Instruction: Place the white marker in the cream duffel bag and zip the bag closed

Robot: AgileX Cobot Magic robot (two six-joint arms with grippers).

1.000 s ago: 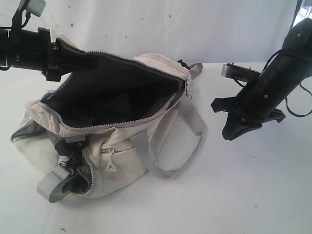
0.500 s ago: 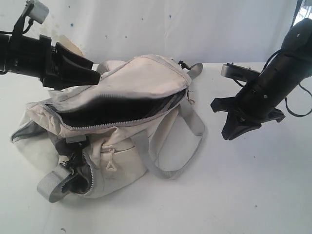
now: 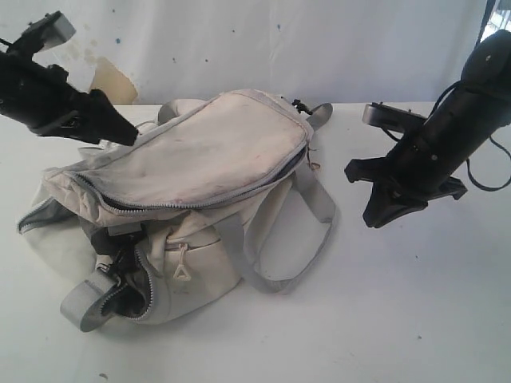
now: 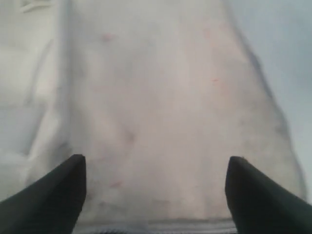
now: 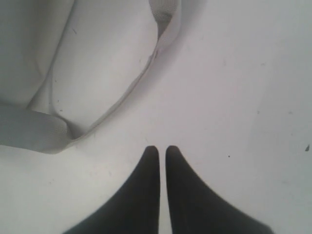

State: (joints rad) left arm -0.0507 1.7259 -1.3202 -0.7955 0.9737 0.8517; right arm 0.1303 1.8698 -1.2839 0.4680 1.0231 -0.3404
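Noted: cream duffel bag (image 3: 200,167) collapsed, unzipped; left pincer (image 4: 156,161) held open over it, likely for zipping; right pincer (image 5: 162,148) closed, empty, parked aside.

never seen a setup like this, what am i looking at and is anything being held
This is a robot with two black arms, each ending in a two-fingered gripper. The wide picture comes from a camera off the arms: the left gripper is by the cream duffel bag, the right gripper above the white table. The other two come from cameras on the wrists, looking down along each gripper. The left one shows fingers spread apart over the bag's flap; the right one shows fingers almost together, over the table near a grey strap. Neither holds anything. The flap lies down but its zipper looks undone, and no marker shows.
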